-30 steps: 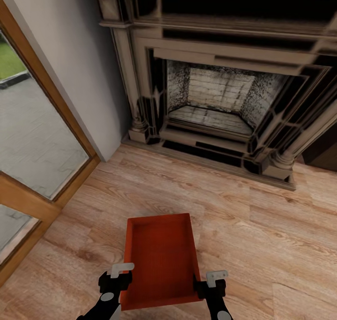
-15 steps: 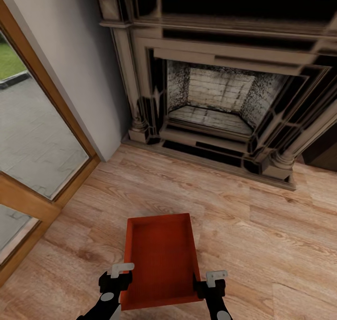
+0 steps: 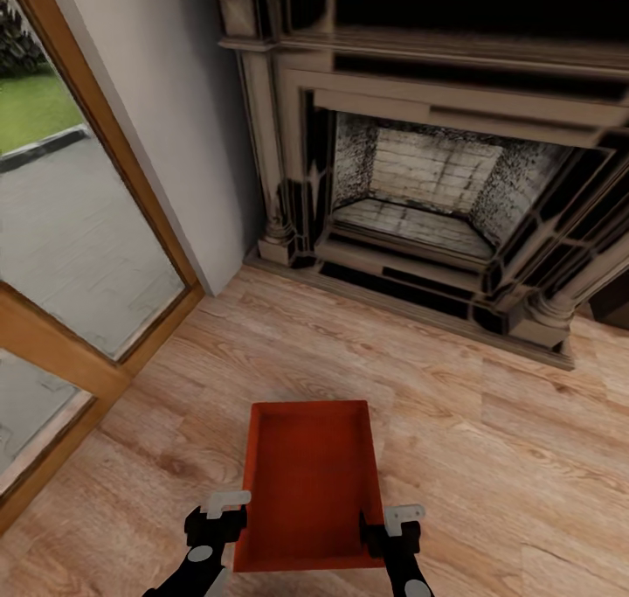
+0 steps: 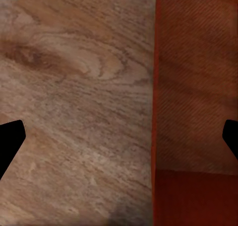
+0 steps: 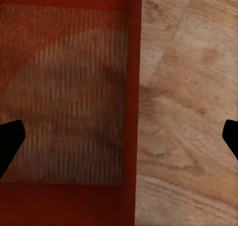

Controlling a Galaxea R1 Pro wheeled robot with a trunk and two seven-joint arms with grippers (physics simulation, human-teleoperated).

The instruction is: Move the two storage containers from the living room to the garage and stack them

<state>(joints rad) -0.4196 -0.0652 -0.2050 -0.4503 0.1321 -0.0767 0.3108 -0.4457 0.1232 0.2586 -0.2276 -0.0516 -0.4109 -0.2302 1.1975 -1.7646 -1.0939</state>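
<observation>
One red-orange storage container [image 3: 310, 475] is low over the living room's wood plank floor [image 3: 498, 457], just in front of me. My left gripper [image 3: 218, 527] straddles its left wall and my right gripper [image 3: 395, 531] its right wall. The left wrist view has the container's wall and inside [image 4: 198, 87] between the left gripper's [image 4: 119, 136] widely spread fingertips, which do not touch it. In the right wrist view the right gripper [image 5: 119, 136] is just as open across the other wall [image 5: 131, 87]. Whether the container rests on the planks I cannot tell.
A dark ornate fireplace [image 3: 419, 195] stands ahead, its stone base jutting onto the planks. A wood-framed glass door [image 3: 79, 230] runs along the left, with a grey wall corner [image 3: 175, 125] between the two. Open wood floor lies on either side of the container.
The whole view has shifted: fireplace and door slid right and down, so the camera moved. The container stays between the grippers, turned slightly.
</observation>
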